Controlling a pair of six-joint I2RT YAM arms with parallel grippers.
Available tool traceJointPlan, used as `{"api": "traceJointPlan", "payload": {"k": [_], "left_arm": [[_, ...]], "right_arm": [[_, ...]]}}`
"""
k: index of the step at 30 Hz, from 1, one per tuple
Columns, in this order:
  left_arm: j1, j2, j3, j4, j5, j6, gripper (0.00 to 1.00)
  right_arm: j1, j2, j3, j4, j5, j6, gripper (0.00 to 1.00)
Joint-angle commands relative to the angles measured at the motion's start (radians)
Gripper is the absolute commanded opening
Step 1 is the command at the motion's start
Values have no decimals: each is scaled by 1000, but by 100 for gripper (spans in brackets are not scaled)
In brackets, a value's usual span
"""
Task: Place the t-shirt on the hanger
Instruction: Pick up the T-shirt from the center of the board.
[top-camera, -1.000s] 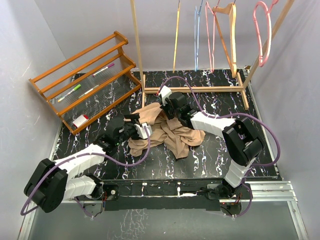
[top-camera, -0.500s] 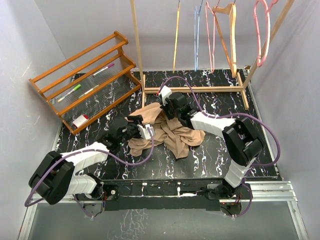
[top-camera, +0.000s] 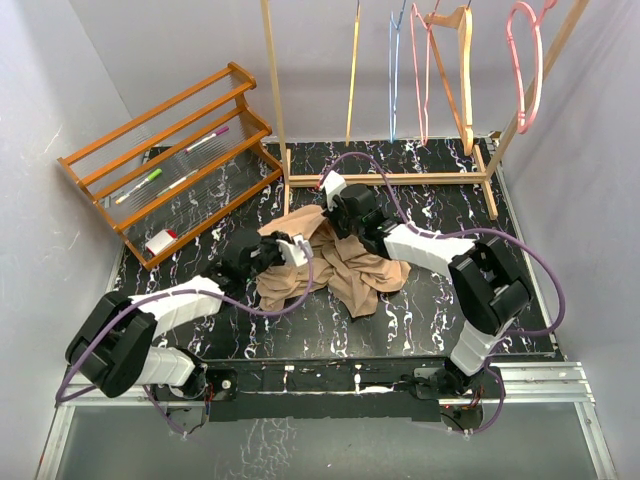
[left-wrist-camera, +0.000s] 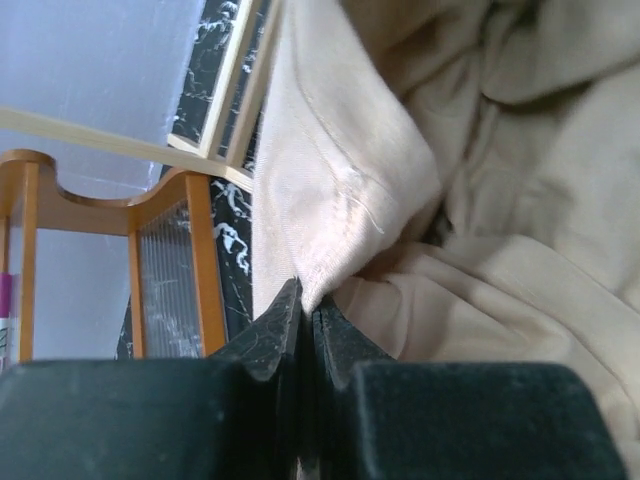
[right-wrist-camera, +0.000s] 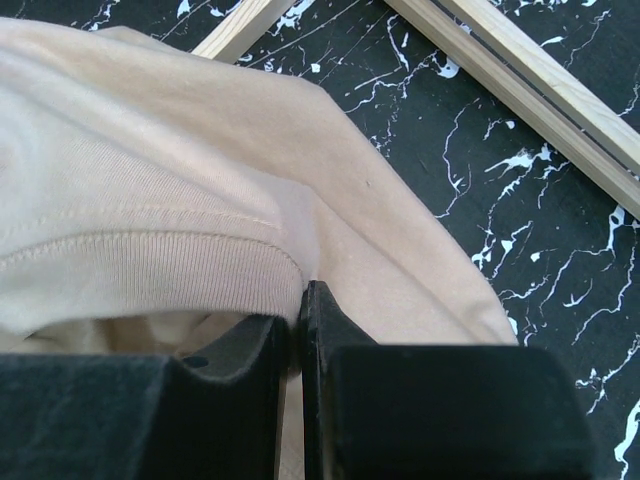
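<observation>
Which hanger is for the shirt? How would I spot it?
Find the wooden rack at the table's far edge. Of the hangers dangling there, the yellow hanger is leftmost: thin and mustard, unlike the blue hanger, pink hangers and thick wooden hanger.

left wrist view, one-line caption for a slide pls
Left end effector shut on a hemmed edge of the tan t-shirt, orange wooden rack at left

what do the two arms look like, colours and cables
Both arms share one build: the left arm and right arm have white link shells between chunky black joint housings. A purple cable loops loosely along each. The fingers are matte black, tapering to narrow tips.
</observation>
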Motion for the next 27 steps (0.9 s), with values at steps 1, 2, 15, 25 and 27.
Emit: {"api": "traceJointPlan", "payload": {"k": [1,2,15,25,27], "left_arm": [[28,-31,180,-119,-78,-140,0],[39,-35,233,-185,-79,-178,0],[79,-29,749,-899,202,-436,0],[106,-122,713,-1018,257,-404,0],[113,-136,726,-1044,273,-388,0]], "right_arm": [[-12,-90,-12,17,-1,-9,8],[-15,-97,-11,-5,-7,-14,8],[-18,-180,80,-215,-143,-36,8],[-19,-322,166,-351,-91,-16,8],[-18,-336,197,-393,-70,-19,8]]}}
